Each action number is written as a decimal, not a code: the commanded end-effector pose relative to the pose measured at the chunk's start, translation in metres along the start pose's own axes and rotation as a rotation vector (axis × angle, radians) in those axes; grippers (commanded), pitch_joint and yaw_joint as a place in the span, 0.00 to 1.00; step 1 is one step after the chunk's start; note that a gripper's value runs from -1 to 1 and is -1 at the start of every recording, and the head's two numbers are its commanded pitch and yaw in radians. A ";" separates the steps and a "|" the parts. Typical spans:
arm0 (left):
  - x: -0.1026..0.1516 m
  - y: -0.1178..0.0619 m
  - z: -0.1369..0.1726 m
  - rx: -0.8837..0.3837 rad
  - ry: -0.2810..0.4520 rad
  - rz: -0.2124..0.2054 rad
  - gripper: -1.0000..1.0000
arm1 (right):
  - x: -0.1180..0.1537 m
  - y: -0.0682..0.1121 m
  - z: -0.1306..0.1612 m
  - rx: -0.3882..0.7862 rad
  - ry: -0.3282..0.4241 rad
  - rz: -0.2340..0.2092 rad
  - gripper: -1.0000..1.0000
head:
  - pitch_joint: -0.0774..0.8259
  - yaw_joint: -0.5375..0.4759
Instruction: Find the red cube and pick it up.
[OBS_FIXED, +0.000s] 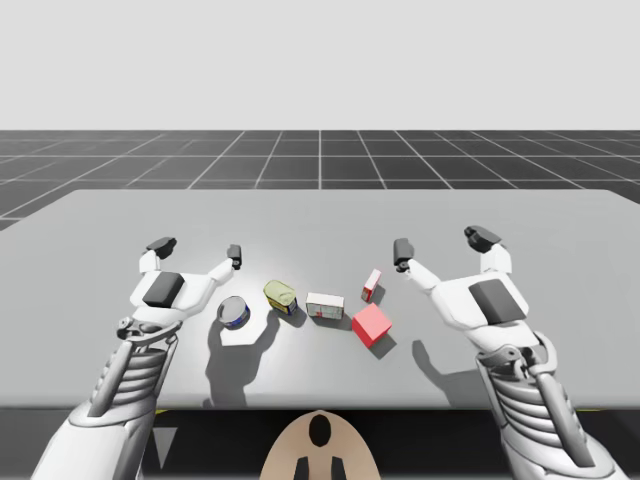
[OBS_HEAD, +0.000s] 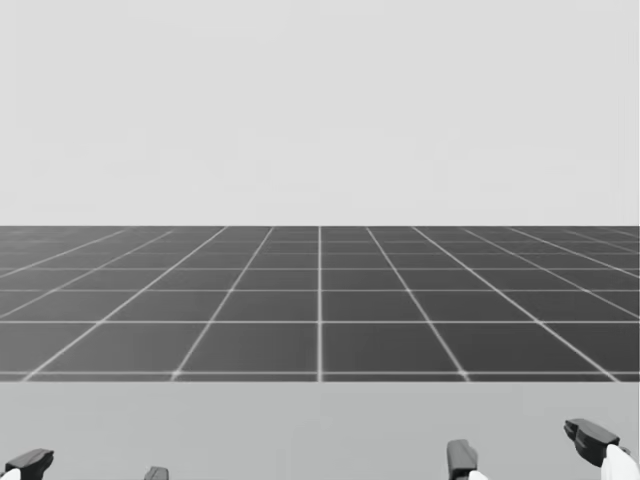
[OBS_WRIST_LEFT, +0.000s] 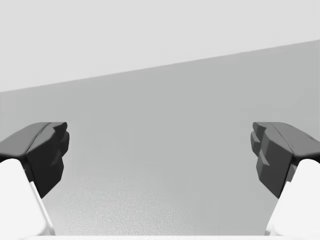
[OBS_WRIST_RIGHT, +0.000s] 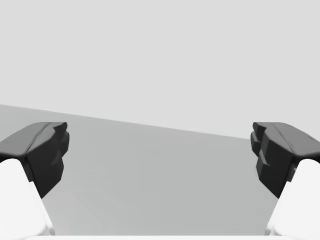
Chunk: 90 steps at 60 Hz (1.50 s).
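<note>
Table (OBS_FIXED: 100, 230) spanned mid-frame. Left gripper (OBS_FIXED: 198, 249) and right gripper (OBS_FIXED: 442, 244) both gaped wide, empty. Red cube (OBS_FIXED: 371, 324) sat lower centre, flat, skewed to table edge, no long axis. White box (OBS_FIXED: 325, 306) just left, small red-white box (OBS_FIXED: 372, 284) above it; yellow can (OBS_FIXED: 281, 296), blue can (OBS_FIXED: 233, 312) further left.

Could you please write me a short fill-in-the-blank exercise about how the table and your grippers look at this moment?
1. My left gripper and my right gripper are both ___, holding nothing.
2. The red cube rests on the table, closer to my ___ arm than to the other.
3. The round can nearest my left gripper has a ___ side.
4. The white box lies between the red cube and a ___ can.

Missing words: open; right; blue; yellow
</note>
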 end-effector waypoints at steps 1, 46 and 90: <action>0.000 0.000 0.000 0.004 -0.004 -0.010 0.00 | -0.001 0.002 0.002 -0.048 -0.013 -0.002 0.00 | 0.10 0.53; -0.002 0.004 -0.003 0.018 0.004 -0.033 0.00 | 0.000 0.000 -0.002 -0.005 0.014 -0.005 0.00 | 0.69 0.46; 0.001 0.004 -0.001 0.021 0.005 -0.019 0.00 | 0.009 0.024 0.023 0.130 0.037 -0.005 0.00 | 0.89 0.36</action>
